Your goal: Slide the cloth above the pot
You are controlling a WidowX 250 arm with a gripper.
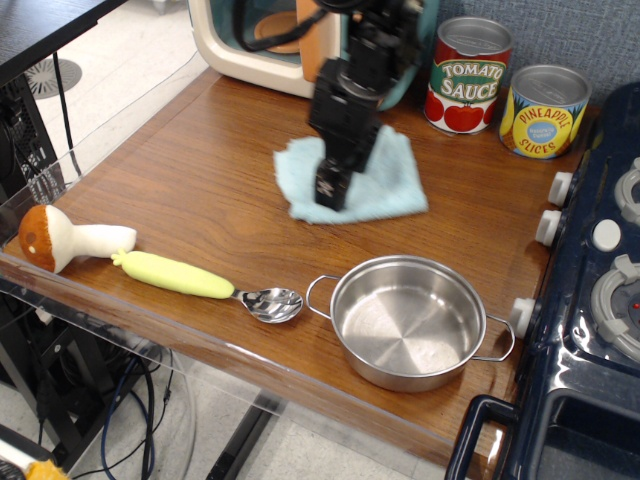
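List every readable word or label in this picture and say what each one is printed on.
"TOMATO SAUCE": on the red-and-green can at the back of the counter.
"PINEAPPLE SLICES": on the yellow can beside it.
Blue badge on the yellow can: too small to read.
White mark on the gripper: too blurred to read.
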